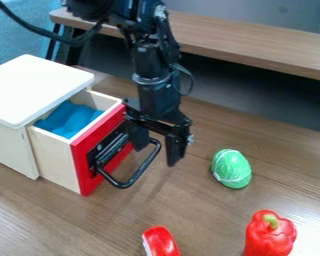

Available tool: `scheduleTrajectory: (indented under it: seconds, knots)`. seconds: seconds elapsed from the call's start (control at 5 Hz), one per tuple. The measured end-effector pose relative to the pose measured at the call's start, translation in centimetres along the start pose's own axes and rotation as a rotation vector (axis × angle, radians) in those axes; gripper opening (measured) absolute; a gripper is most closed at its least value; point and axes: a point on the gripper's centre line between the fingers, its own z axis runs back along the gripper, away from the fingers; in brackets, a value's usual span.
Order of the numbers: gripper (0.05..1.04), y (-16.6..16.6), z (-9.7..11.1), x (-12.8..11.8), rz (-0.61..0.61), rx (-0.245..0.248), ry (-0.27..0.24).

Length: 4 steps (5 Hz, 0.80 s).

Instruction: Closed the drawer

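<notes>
The gripper (157,151) hangs at the centre, just right of the drawer front, its two fingers apart and pointing down. Between them shows the outer end of the black bar handle (132,180); whether they touch it I cannot tell. The drawer (60,162), light wood with a red front (83,173), stands partly pulled out of the white-topped cabinet (33,89) at the left. A blue cloth (70,118) lies inside it.
On the wooden table (209,227) are a green toy (231,168) right of the gripper, a red toy pepper (269,235) at the lower right and a red object (160,242) at the bottom edge. A wooden ledge (256,44) runs behind.
</notes>
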Motion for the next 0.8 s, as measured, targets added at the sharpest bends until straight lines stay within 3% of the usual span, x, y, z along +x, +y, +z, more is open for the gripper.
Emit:
scheduleTrajectory:
  seconds: [0.6,0.8]
  knots:
    - [0.998,2.9,-0.4,-1.5,0.045,0.017,0.040]
    - [0.998,4.7,0.0,-2.1,0.070,0.069,0.052]
